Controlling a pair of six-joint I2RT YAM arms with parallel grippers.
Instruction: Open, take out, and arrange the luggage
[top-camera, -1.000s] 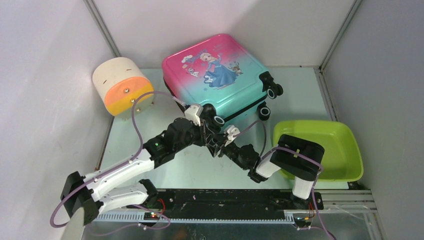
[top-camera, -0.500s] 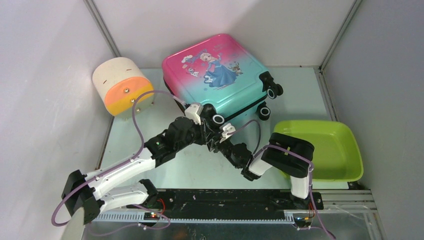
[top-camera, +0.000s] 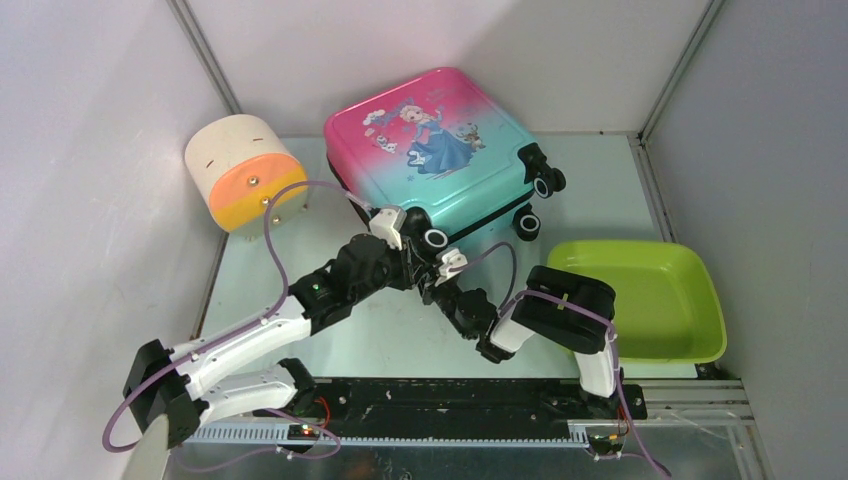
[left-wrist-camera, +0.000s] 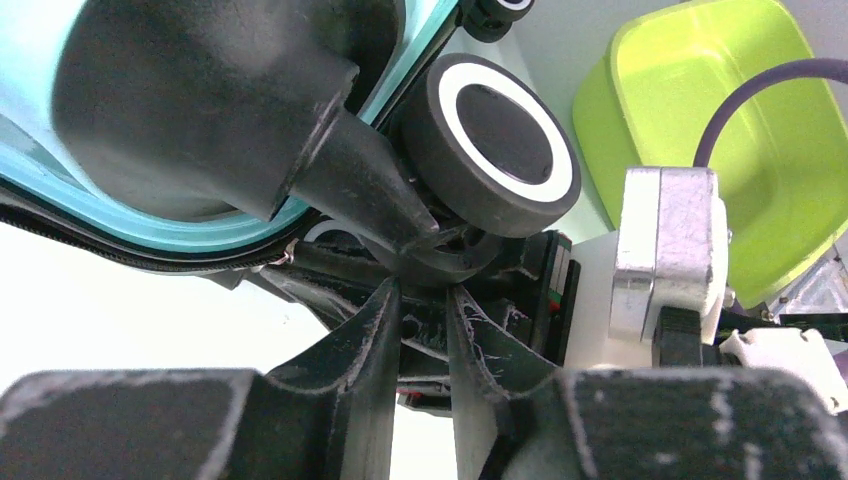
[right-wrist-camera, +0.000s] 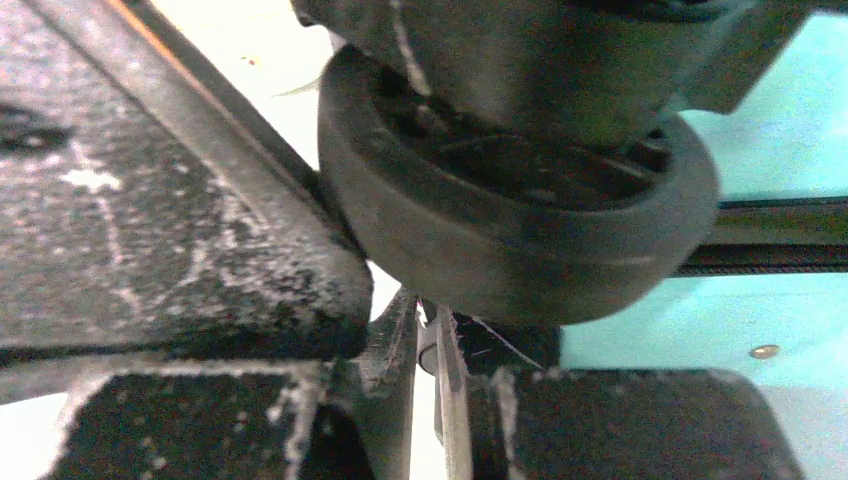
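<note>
The luggage (top-camera: 430, 140), a pink-to-teal hard shell with a princess print, lies flat at the back centre, and its black zip line looks closed. Both grippers meet at its near-left wheel (top-camera: 435, 238). My left gripper (top-camera: 422, 262) has its jaws a narrow gap apart, tips just short of the lower rim of a black wheel (left-wrist-camera: 440, 262) beside the white-ringed one (left-wrist-camera: 495, 130). My right gripper (right-wrist-camera: 427, 320) sits just under that wheel (right-wrist-camera: 520, 240). Its jaws are almost together. The teal shell (right-wrist-camera: 790, 120) fills the right of that view.
A lime-green tub (top-camera: 640, 300) sits at the right beside the right arm. A cream-and-orange cylinder (top-camera: 245, 170) stands at the back left. Two more black wheels (top-camera: 545, 180) stick out of the luggage's right end. Walls close in the left, back and right sides.
My right arm has slid left and forward, bringing its gripper under the near-left wheel, and its jaws have closed to a sliver. The left arm and the luggage have stayed put.
</note>
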